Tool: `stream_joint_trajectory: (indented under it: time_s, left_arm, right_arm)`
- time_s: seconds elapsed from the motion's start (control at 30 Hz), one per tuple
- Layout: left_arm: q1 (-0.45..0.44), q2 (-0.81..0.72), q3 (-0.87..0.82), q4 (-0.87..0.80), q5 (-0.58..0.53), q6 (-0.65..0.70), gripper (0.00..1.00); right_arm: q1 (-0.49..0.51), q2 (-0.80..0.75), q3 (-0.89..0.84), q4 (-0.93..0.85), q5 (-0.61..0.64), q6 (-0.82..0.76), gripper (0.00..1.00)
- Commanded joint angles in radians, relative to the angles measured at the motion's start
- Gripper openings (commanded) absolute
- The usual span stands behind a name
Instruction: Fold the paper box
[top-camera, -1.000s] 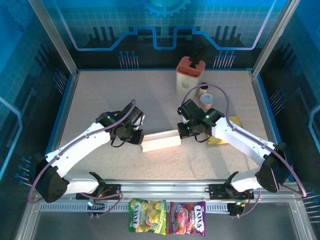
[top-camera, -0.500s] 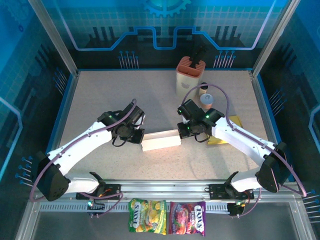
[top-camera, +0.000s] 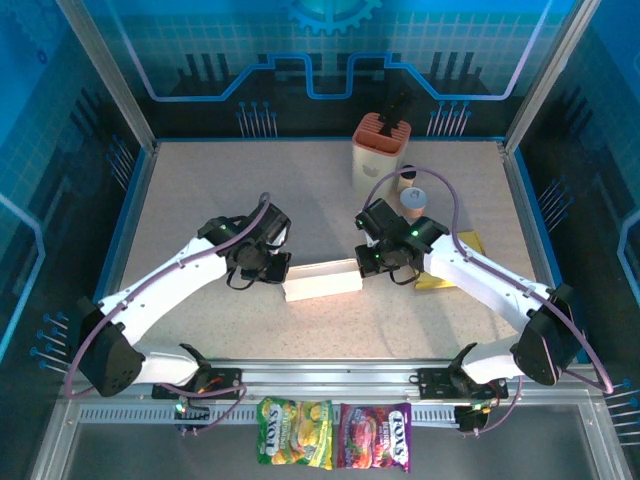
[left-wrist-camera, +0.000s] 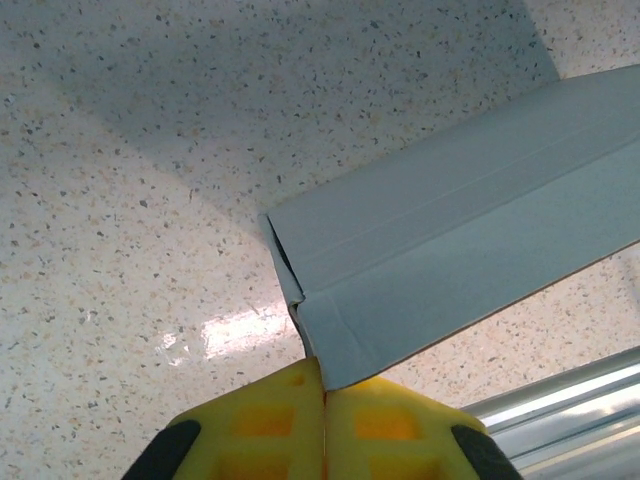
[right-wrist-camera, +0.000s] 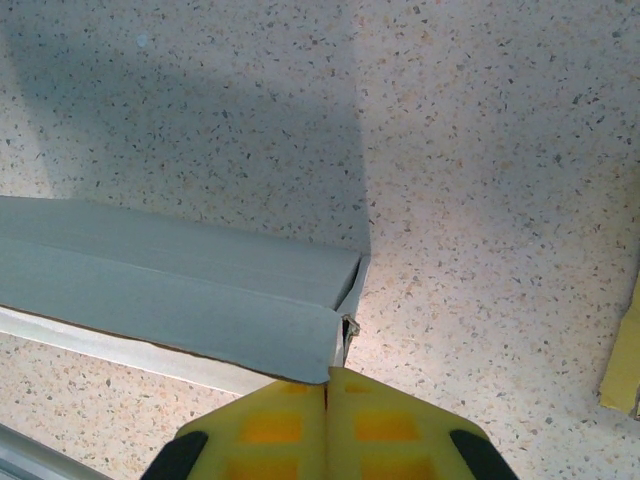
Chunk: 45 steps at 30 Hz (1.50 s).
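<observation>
Left claw (left-wrist-camera: 322, 395) pressed together, paper box (left-wrist-camera: 450, 230) corner right at its tips. Right claw (right-wrist-camera: 326, 385) likewise at the far end. Nipped or merely touched: cannot tell. Box spans between them on the table (left-wrist-camera: 150, 200). Probably light and easily creased; take the flap edges.

The paper box (top-camera: 322, 280) is a long, narrow white carton lying flat near the middle of the speckled table (top-camera: 250, 190), its right end angled slightly farther back. A lengthwise crease runs along its folded top panels, and both ends seem to gape open.
</observation>
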Motion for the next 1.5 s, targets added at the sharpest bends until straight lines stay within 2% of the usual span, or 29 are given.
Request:
stream_joint_trajectory:
  time_s: [0.0,0.43,0.87,1.47]
  left_arm:
    - [0.013,0.014,0.041,-0.022,0.056,-0.032,0.06]
    - [0.054,0.025,0.051,-0.018,0.139,-0.051,0.01]
    - [0.087,0.036,0.048,-0.017,0.176,-0.050,0.00]
    - [0.091,0.000,-0.043,0.027,0.149,0.034,0.00]
  right_arm:
    - [0.012,-0.004,0.019,-0.036,0.007,0.007,0.00]
    - [0.012,-0.001,0.022,-0.037,0.004,0.004,0.00]
    - [0.010,-0.001,0.018,-0.039,0.003,-0.002,0.00]
    - [0.008,0.004,0.005,-0.013,0.002,-0.015,0.00]
